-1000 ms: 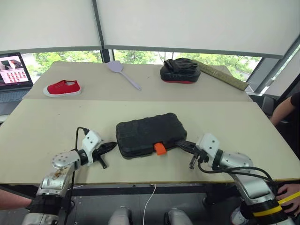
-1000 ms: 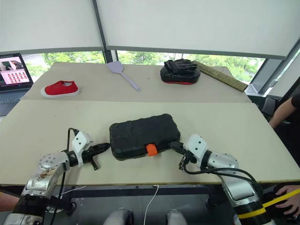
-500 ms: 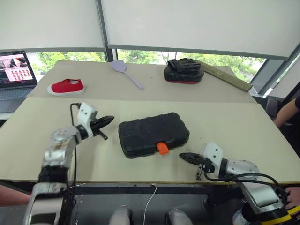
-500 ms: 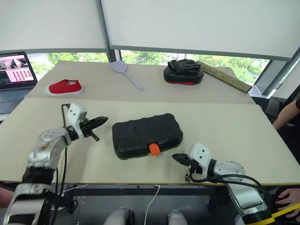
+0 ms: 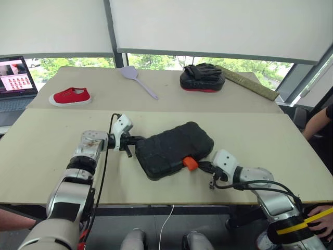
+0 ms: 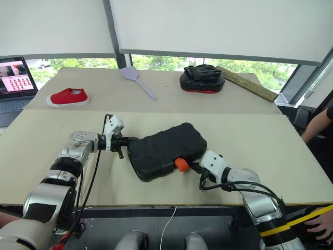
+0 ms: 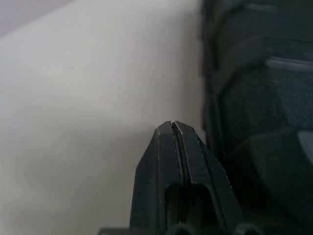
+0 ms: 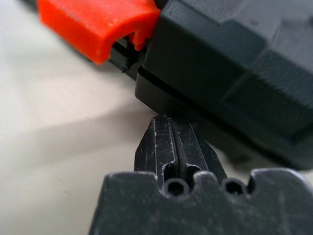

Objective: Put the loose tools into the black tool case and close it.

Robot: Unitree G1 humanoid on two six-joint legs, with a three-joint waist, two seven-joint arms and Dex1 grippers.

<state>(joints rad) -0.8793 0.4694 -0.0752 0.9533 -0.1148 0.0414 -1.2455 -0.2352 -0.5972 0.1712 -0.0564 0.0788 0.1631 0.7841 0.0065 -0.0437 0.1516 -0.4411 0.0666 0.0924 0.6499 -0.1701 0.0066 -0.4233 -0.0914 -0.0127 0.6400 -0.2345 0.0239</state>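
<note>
The black tool case (image 5: 174, 148) lies shut on the near table, skewed, its right end farther from me. Its orange latch (image 5: 190, 163) sticks out of the near edge. My left gripper (image 5: 139, 139) is shut with nothing in it, and its tip is against the case's left end; the left wrist view has the shut fingertips (image 7: 172, 126) beside the textured shell (image 7: 259, 93). My right gripper (image 5: 202, 166) is shut and empty, its tip at the case's near edge just right of the latch (image 8: 93, 24). The loose tools are out of view.
On the far table lie a red shoe (image 5: 70, 97), a lilac spatula (image 5: 136, 79), a black padded mitt (image 5: 202, 78) and a long tan bar (image 5: 250, 83). A laptop (image 5: 15, 83) stands at far left. A person's arm (image 5: 317, 122) is at the right edge.
My left gripper swung right and forward to the case's left end. The case has turned, its right end now farther away. My right gripper came back up to the near edge by the latch.
</note>
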